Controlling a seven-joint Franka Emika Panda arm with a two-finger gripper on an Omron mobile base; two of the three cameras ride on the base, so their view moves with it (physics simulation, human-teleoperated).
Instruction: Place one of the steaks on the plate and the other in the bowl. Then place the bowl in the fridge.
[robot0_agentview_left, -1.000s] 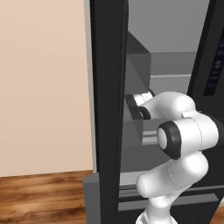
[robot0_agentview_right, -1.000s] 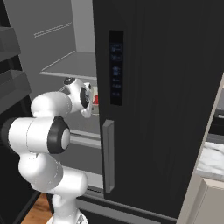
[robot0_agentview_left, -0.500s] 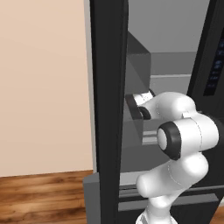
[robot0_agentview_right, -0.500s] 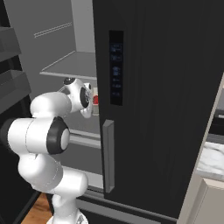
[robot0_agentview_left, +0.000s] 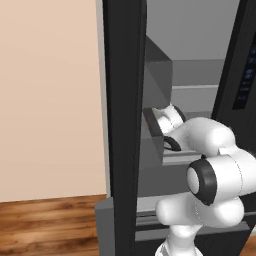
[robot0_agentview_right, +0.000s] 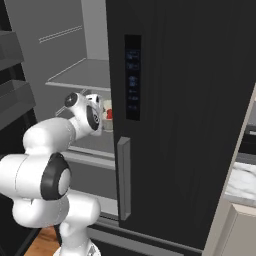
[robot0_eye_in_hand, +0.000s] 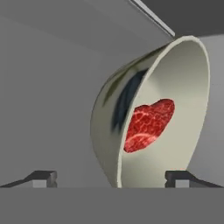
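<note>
A beige wall (robot0_agentview_left: 50, 100) and a strip of wooden floor (robot0_agentview_left: 45, 225) fill the left of the left base view, beside the tall black fridge (robot0_agentview_right: 185, 125), whose left door (robot0_agentview_left: 122, 125) stands open edge-on to that camera. Behind it lies the grey interior with its shelves (robot0_agentview_right: 82, 75). The white arm reaches in from the base toward a middle shelf, its wrist turned into the compartment. In the right base view the fridge's closed right door carries a dark control panel (robot0_agentview_right: 132, 77) and a grey vertical handle (robot0_agentview_right: 123, 177); a glimpse of red and cream shows just past the wrist, at the door's edge. At the far right of that view, a marble counter (robot0_agentview_right: 242, 182) sits beside the fridge. In the hand view the bowl (robot0_eye_in_hand: 109, 131) rests on the grey shelf, seen rolled with the camera, with a steak (robot0_eye_in_hand: 146, 124) lying inside it. The fingers (robot0_eye_in_hand: 43, 178) are spread wide to either side of the bowl's rim, clear of it and pinching nothing.
</note>
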